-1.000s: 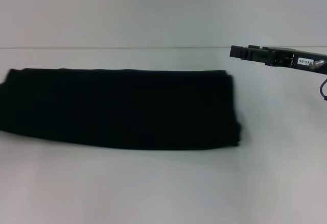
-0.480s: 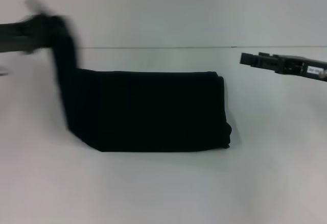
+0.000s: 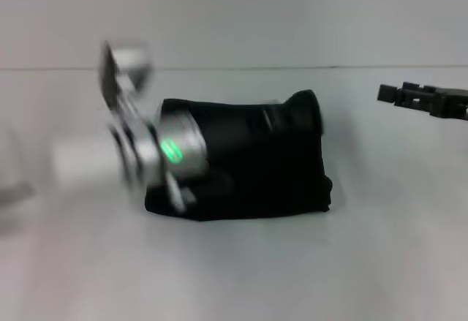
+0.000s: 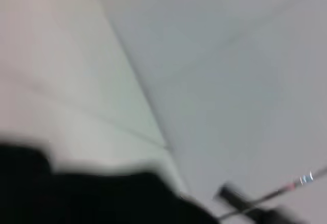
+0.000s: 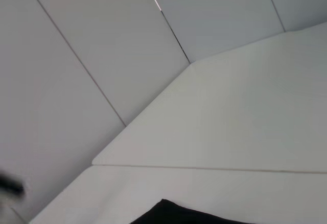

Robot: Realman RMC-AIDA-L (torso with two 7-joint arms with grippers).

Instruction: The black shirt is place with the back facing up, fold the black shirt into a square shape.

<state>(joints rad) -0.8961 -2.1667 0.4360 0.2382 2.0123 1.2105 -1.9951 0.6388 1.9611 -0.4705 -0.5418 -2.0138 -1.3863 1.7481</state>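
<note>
Black shirt (image 3: 256,167) under outstretched left arm (image 3: 139,153)

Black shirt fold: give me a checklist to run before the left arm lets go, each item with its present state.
1. Left end carried over toward the right end of the black shirt: ok.
2. Left gripper holding the cloth: cannot tell, its fingers are hidden by the arm and the cloth.
3. Edges lined up with the layer beneath: cannot tell, the arm covers the left part.
4. Fold lying flat: not ok, cloth bunches up at the far right corner.
5. Right gripper clear of the shirt: ok, off to the right, apart from it.
</note>
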